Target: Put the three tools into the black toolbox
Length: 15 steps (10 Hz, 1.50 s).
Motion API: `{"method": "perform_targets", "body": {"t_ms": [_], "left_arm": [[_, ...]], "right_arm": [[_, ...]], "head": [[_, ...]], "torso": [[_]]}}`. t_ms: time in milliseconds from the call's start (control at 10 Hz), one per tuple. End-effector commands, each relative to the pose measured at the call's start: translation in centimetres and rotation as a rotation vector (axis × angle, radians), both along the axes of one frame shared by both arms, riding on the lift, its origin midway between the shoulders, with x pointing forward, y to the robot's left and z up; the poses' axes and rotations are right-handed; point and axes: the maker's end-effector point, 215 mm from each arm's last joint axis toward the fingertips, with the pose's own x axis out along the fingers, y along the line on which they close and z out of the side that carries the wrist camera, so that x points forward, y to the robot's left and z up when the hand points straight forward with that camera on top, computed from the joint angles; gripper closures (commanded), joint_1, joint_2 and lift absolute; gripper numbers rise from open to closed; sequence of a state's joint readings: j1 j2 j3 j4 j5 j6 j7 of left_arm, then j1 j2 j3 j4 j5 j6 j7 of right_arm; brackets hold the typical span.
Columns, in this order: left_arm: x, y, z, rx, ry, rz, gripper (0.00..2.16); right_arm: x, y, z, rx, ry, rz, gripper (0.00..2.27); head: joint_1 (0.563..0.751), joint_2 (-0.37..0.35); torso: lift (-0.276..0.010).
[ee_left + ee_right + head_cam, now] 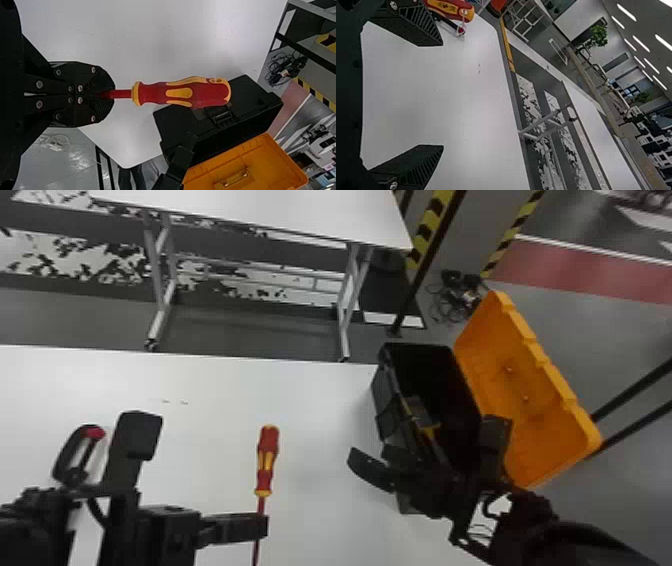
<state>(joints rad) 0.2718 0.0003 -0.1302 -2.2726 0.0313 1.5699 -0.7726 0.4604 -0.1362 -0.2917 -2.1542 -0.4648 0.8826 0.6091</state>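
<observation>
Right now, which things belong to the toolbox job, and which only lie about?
Job:
- red-yellow screwdriver in left end effector
- black toolbox, orange lid
- black-red item, maybe a tool
- yellow item inside toolbox, maybe a tool

Not job:
- tangled black cables on floor
- white back table

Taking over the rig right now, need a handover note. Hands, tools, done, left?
Left hand: shut on the screwdriver by its shaft.
Right hand: open, empty, at the toolbox.
Toolbox: on the table, orange lid open.
Done: screwdriver gripped. Can't confirm any tool boxed; grey-and-yellow shape at the box is unclear.
Left: screwdriver into box; check for the other two tools.
</observation>
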Motion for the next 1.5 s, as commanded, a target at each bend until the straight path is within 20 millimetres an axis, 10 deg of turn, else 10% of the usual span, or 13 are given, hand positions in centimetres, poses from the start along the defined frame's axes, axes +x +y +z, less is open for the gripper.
{"method": "perform_targets", "body": {"t_ms": [0, 200, 700, 1400], "left_arm": [[-0.8, -0.6, -0.9, 0.024, 0.016, -0.016, 2.03], [-1.3, -1.0, -1.1, 0.031, 0.019, -0.028, 2.03], [-0.7, -0.6, -0.6, 0.072, -0.024, -0.022, 2.03], [-1.0, -0.5, -1.8, 0.212, -0.068, -0.031, 2.03]], "right_arm": [[1.4, -2.6, 0.9, -0.008, -0.012, -0.023, 0.08], [1.0, -4.1, 1.0, 0.019, 0.049, -0.009, 0.08], [-3.8, 0.3, 2.9, 0.131, 0.198, 0.112, 0.08], [-7.5, 13.1, 0.8, 0.059, 0.302, 0.339, 0.08]], "head": [[0.695, -0.307], [0.695, -0.350], [0.695, -0.350], [0.695, -0.179]], "torso": [[-0.051], [-0.051], [-0.051], [-0.051]]}}
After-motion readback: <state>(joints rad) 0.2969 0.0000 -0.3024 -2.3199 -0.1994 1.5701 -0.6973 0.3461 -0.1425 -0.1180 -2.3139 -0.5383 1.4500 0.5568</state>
